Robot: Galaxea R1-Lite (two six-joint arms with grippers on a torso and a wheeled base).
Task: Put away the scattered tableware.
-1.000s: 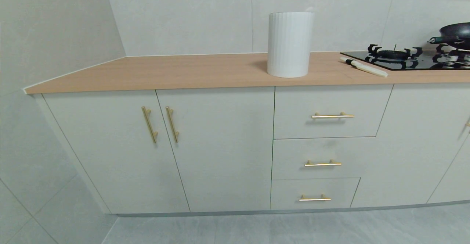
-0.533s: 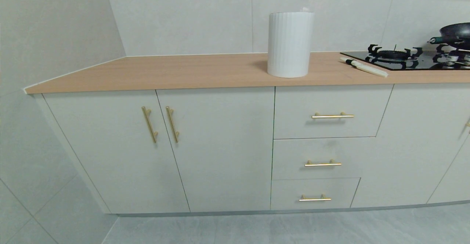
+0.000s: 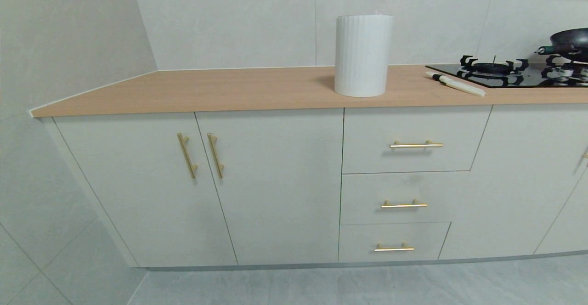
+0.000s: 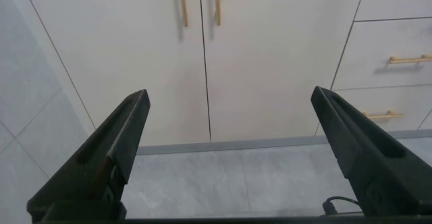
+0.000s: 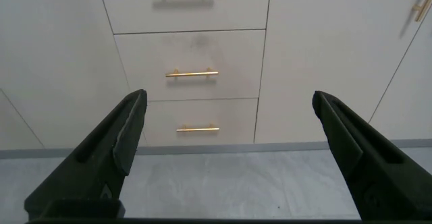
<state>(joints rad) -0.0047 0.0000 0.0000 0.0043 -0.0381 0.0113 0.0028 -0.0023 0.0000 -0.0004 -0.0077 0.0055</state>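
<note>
You have one piece of tableware to look at: a pale knife with a black section toward its far end. It lies flat on the wooden table, well over on the right. It runs along the left edge of the black gas hob; whether it touches the glass, you cannot tell. To its left, apart from it, a white ribbed cylindrical holder stands upright on the table, near the front edge. A dark pan sits on the hob's far right burner.

Under the table, below the holder and the knife, a stack of three drawers is shut, each with a horizontal brass handle. To their left a pair of cabinet doors is also shut, with two upright brass handles side by side at the seam.

Your left claw is spread wide, with nothing between its dark fingers. It is low over the grey floor and faces the double doors. Your right claw is equally wide and holds nothing. It is low too and faces the drawer stack, with the lower two handles between its fingers.
</note>
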